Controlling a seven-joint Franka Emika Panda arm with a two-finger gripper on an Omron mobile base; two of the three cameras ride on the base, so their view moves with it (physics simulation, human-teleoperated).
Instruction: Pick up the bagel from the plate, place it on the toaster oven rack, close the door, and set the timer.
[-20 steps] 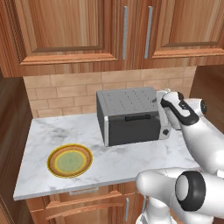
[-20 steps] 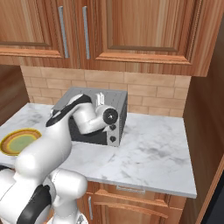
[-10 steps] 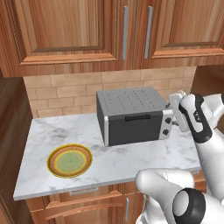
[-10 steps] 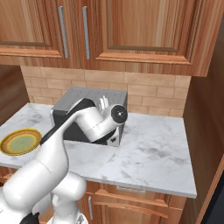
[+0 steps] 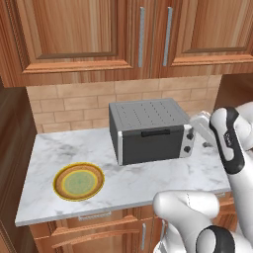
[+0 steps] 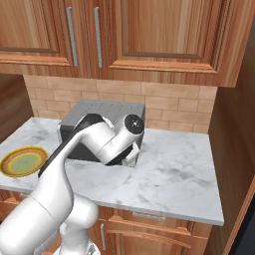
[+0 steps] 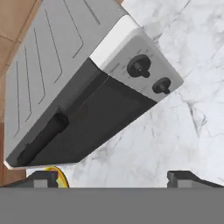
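Showing no readable writing: door (image 5: 150,145) shut, plate (image 5: 79,181) bare.

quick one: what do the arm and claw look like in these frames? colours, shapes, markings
The arm is glossy white with rounded, tubular links and dark grey to black joint sections; a round black cap with a small light mark sits on one joint. No cables show. The claw ends in two small, blocky dark fingertips, seen in the hand view.

You cannot see the toaster oven rack behind the closed door (image 5: 150,144), and the arm hides the oven's front in the right base view.
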